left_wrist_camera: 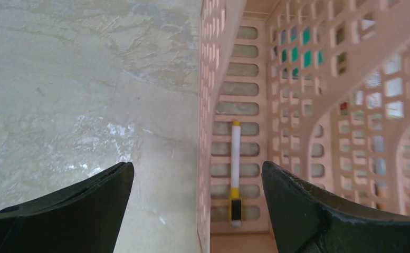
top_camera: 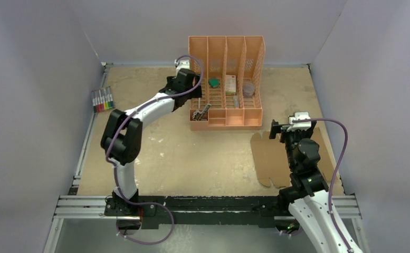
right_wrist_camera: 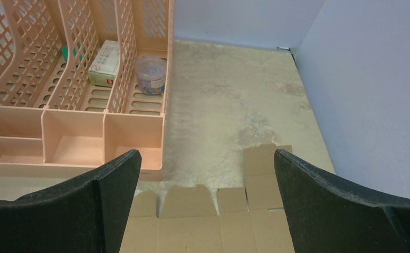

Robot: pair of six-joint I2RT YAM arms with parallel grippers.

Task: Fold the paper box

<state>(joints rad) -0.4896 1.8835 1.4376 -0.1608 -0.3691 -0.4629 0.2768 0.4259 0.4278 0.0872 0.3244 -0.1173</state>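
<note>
The box [top_camera: 270,158] is seen as a flat brown sheet, unfolded, at about 4 o'clock on the bench [top_camera: 192,158] in the top view. Rounded tabs are shown at its 6 o'clock edge and short flaps at its 12 o'clock edge. The right tool [top_camera: 286,126] is held over that 12 o'clock edge, spread wide with nothing gripped. The sheet is not touched. In the right wrist view the flaps are framed between the fingers.

An orange organiser [top_camera: 226,125] is set at 12 o'clock on the bench, just beyond the sheet's 11 o'clock corner. A green item [top_camera: 213,83], a carton [top_camera: 230,84] and a grey tub [top_camera: 249,88] are held in its compartments.

The left tool [left_wrist_camera: 196,167] is likewise spread and empty at the organiser's 9 o'clock side, with the outer wall seen between its fingers. A white pen [left_wrist_camera: 235,168] with yellow ends is seen lying on the slotted floor of the leftmost compartment. A set of markers [top_camera: 102,99] is placed at 10 o'clock by the bench edge.
</note>
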